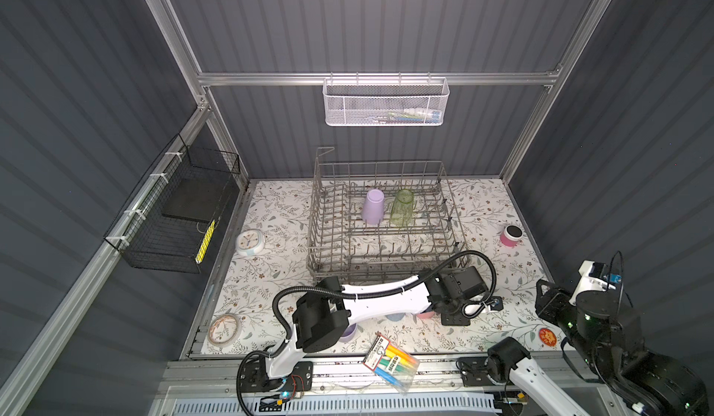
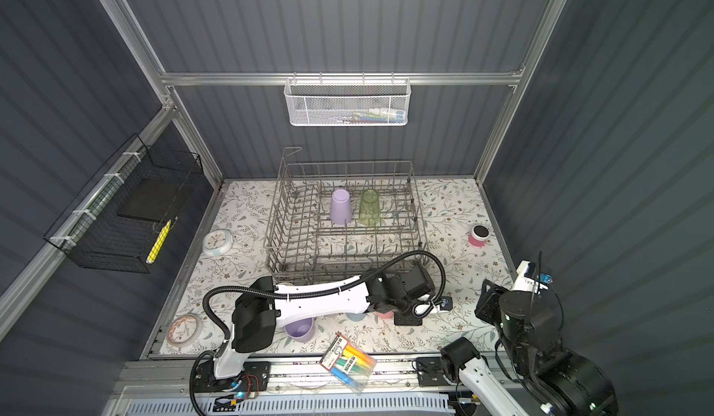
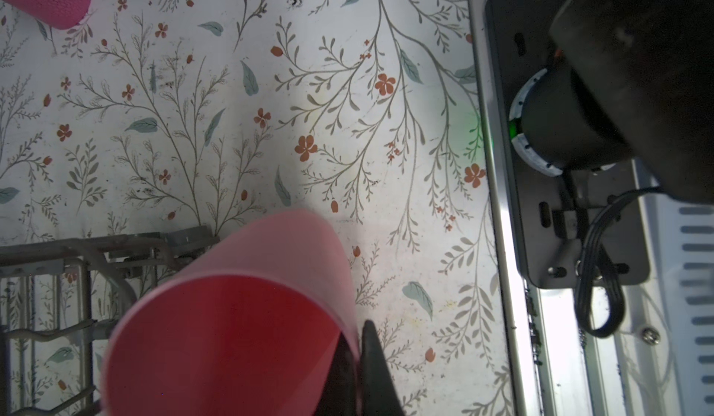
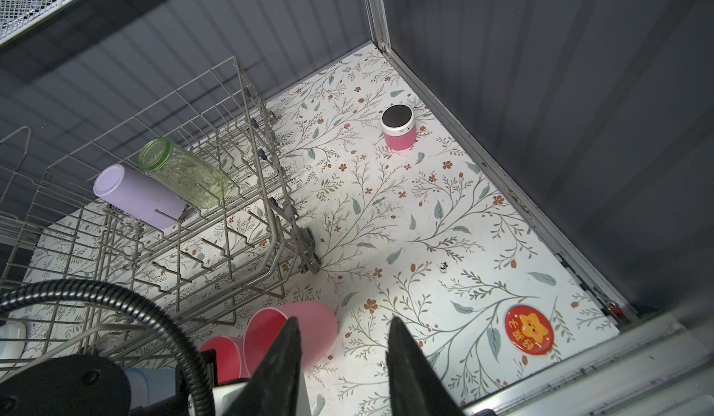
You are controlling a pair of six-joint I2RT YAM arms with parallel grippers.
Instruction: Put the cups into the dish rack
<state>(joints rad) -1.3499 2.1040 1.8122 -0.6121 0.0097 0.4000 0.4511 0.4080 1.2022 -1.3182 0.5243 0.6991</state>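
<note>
The grey wire dish rack (image 1: 386, 263) stands at the back middle. Upside down inside it are a lilac cup (image 1: 373, 206) and a green tumbler (image 1: 402, 208). My left arm reaches across in front of the rack. In the left wrist view the left gripper (image 3: 361, 340) is shut on the rim of a tilted pink cup (image 3: 239, 317) beside the rack's near corner. The right wrist view shows two pink cups (image 4: 309, 329) (image 4: 228, 356) and a blue cup (image 4: 148, 381) there. Another lilac cup (image 2: 299, 329) stands under the left arm. The right gripper (image 4: 342, 325) is open and holds nothing.
A pink speaker (image 1: 512, 235) stands at the right and a red sticker (image 1: 547, 336) lies near the front right. A white clock (image 1: 250, 242) and a tape roll (image 1: 224, 329) lie at the left. The marker pack (image 1: 392, 360) overhangs the front edge. Baskets hang on the walls.
</note>
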